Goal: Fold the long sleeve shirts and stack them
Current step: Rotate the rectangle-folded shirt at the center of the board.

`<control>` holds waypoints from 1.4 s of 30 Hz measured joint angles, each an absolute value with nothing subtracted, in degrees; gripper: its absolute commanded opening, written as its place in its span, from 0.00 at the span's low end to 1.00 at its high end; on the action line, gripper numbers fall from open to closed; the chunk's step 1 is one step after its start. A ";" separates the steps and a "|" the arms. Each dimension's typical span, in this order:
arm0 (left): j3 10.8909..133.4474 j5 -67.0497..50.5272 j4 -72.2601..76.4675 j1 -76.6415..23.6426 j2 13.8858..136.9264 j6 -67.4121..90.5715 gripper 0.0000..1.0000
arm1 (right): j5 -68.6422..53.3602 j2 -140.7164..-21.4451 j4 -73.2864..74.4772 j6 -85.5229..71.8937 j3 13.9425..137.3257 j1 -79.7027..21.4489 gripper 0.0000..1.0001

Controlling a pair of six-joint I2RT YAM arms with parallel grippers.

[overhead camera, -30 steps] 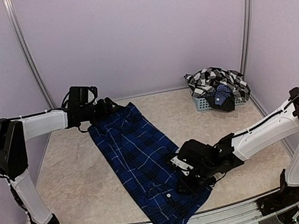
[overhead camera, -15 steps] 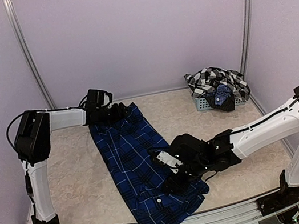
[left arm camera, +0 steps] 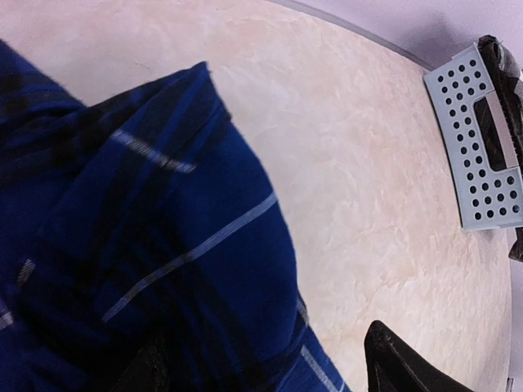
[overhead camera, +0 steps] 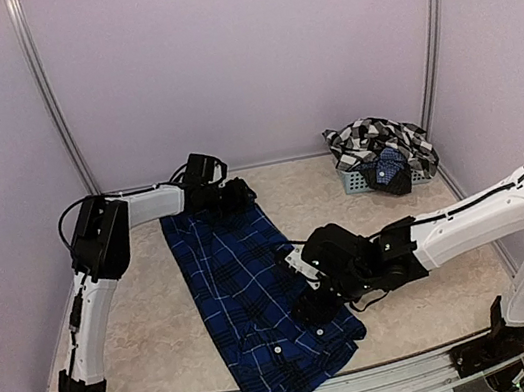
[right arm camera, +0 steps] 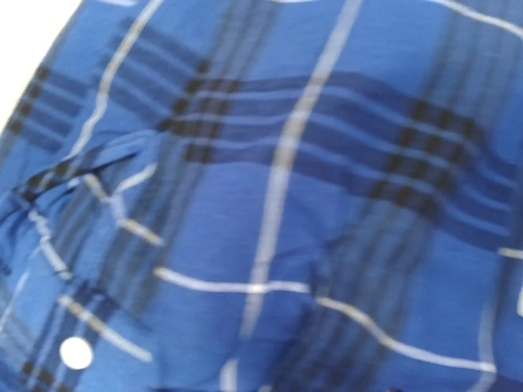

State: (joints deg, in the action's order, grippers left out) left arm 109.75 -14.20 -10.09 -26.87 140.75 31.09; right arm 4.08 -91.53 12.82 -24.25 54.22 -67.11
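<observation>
The left gripper (overhead camera: 233, 197) sits at the upper centre-left of the top view, over the far corner of the navy shirt (overhead camera: 255, 299). In its wrist view the two dark fingers (left arm camera: 394, 367) stand well apart at the bottom edge, with blue cloth bunched across the space between them and nothing pinched. The right gripper (overhead camera: 314, 308) is low over the shirt at the middle of the top view, at the cloth's right edge. Its wrist view is filled with blurred plaid and shows no fingertips, so I cannot tell whether its jaws are apart or together.

The navy shirt lies as a long, narrow diagonal band from the upper centre-left down to the bottom centre of the top view. Its lower end reaches the metal rail (overhead camera: 395, 373) at the table's near edge. A white button (right arm camera: 76, 353) shows at the lower left of the right wrist view.

The black-and-white checked shirt (overhead camera: 379, 138) is heaped in the upper right, spilling over a small grey-blue perforated basket (overhead camera: 352, 181), well apart from the navy one. Both rest on the beige mottled table (overhead camera: 130, 280).
</observation>
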 measured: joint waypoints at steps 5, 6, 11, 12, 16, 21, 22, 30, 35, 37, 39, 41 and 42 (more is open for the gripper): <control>120.14 -17.21 -11.35 -28.91 147.61 31.05 0.77 | 6.92 -89.06 14.85 -26.72 53.80 -65.34 0.60; 121.73 -17.93 -11.42 -29.34 148.62 31.07 0.77 | 7.38 -88.36 15.29 -27.16 53.49 -64.86 0.60; 128.29 -23.22 -10.46 -31.51 153.23 31.90 0.78 | 8.34 -85.86 16.73 -28.77 52.18 -62.74 0.60; 128.57 -24.25 -9.91 -31.77 153.60 32.21 0.78 | 8.54 -85.69 16.86 -28.99 52.05 -62.46 0.60; 127.50 -26.81 -7.29 -32.40 153.58 33.17 0.79 | 9.02 -85.65 16.95 -29.76 51.79 -61.67 0.60; 119.70 -27.16 -2.61 -31.86 149.29 33.34 0.81 | 9.04 -85.65 16.62 -30.79 51.37 -61.63 0.60; 118.54 -27.05 -2.33 -31.59 148.18 33.39 0.81 | 9.04 -85.65 16.53 -30.96 51.22 -61.63 0.60; 105.47 -23.27 2.55 -28.27 132.20 32.71 0.84 | 9.02 -85.65 16.36 -31.18 50.26 -61.58 0.60; 97.78 -19.46 5.41 -26.81 122.76 31.33 0.85 | 9.04 -85.65 15.94 -31.14 50.11 -61.36 0.60; 94.15 -17.91 5.82 -26.81 119.55 30.52 0.85 | 9.06 -85.65 15.92 -30.94 50.09 -61.34 0.60; 89.89 -16.34 5.85 -27.00 116.36 29.80 0.85 | 9.06 -85.65 15.77 -30.59 50.09 -61.25 0.61; 83.70 -14.59 5.23 -27.18 112.46 29.30 0.85 | 8.99 -85.65 15.49 -29.82 50.09 -60.88 0.61; 82.87 -14.41 4.97 -27.27 111.90 29.28 0.85 | 8.97 -85.65 15.29 -29.41 50.09 -60.58 0.61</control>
